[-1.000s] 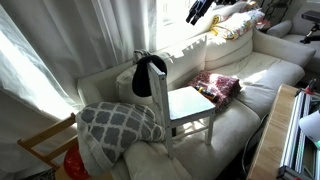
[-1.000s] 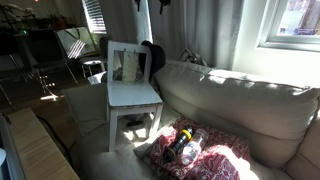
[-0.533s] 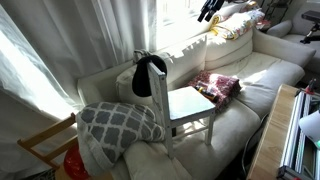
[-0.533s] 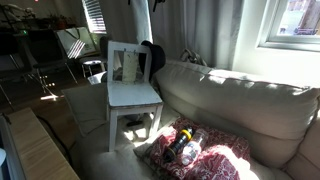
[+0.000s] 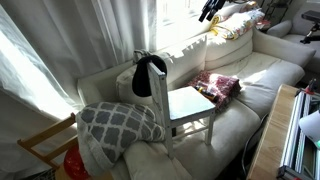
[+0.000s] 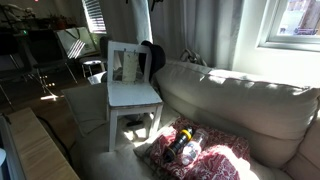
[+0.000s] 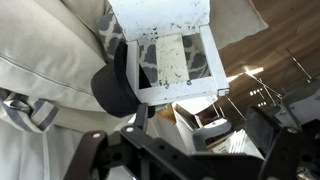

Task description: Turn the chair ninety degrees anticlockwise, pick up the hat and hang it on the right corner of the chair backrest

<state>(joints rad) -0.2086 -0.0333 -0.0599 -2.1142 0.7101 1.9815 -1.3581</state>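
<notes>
The small white chair (image 5: 188, 104) stands on the couch, and both exterior views show it (image 6: 133, 96). The black hat (image 5: 148, 68) hangs over one top corner of its slatted backrest (image 5: 159, 92), also visible from the other side as the hat (image 6: 153, 57). In the wrist view I look down on the backrest (image 7: 172, 66) with the hat (image 7: 113, 86) at its left corner. My gripper (image 5: 210, 9) hangs high above the couch back, well away from the chair. It is open and empty, with the gripper (image 7: 190, 150) spread wide across the bottom of the wrist view.
A grey patterned pillow (image 5: 118, 122) leans beside the chair. A red patterned cloth (image 5: 217, 85) lies on the couch seat (image 5: 270, 65), with a bottle (image 6: 190, 148) on it. A bare wooden frame (image 5: 48, 140) stands at the couch's end. Curtains hang behind.
The gripper has drifted a little further up and away from the chair at the top of the exterior view. Chair and hat have not moved.
</notes>
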